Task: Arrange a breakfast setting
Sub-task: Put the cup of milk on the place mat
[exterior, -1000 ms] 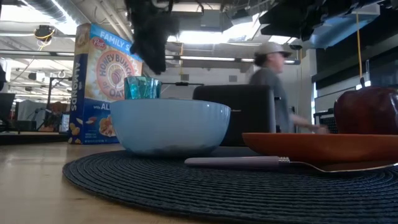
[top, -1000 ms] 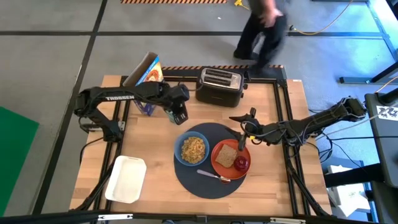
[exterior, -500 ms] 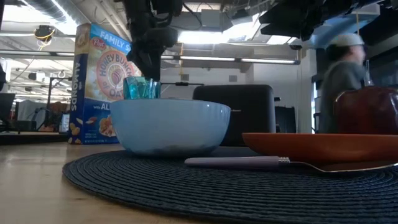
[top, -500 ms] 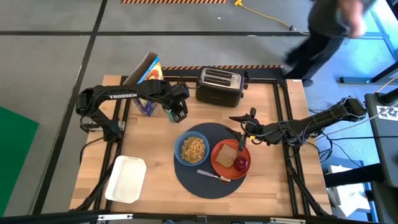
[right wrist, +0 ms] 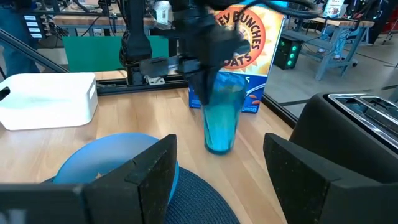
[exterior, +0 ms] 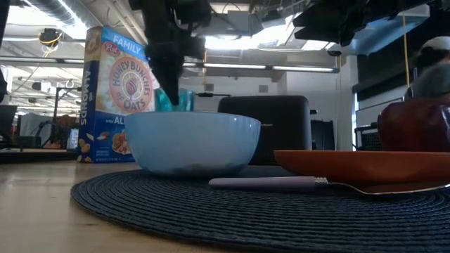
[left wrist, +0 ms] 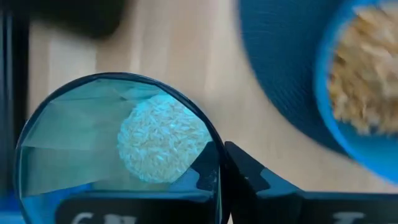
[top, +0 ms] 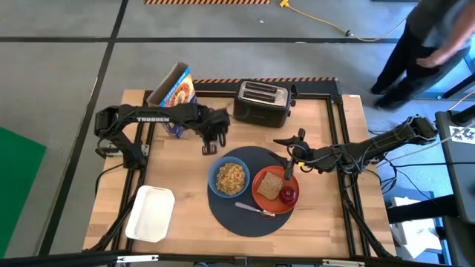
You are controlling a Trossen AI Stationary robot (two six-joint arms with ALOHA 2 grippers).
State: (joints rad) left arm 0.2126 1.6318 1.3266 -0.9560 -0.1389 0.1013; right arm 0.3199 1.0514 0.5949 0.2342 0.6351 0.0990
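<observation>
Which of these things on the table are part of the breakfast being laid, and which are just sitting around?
Breakfast setting: dark mat, blue bowl of cereal, orange-red plate, toast, apple, spoon, greenish glass gripped at its rim by the left gripper.

Lying about: cereal box, toaster, white tub.

Light falls evenly from overhead in the high view, and the wooden table (top: 185,178) reads bright with only soft, short shadows beside the toaster (top: 262,102) and the arms. A person (top: 427,44) at the far right edge is smeared by motion blur. The low view is backlit: ceiling lights (exterior: 232,42) glare white far behind, leaving the arm in front of them a near silhouette and the apple (exterior: 415,125) dim. The round dark mat (exterior: 211,211) close to the lens is soft. The left wrist view is blurred around the glass, the blue bowl (left wrist: 367,93) most of all. The right wrist view is sharp far off; its own fingers (right wrist: 155,174) are dark and soft.
</observation>
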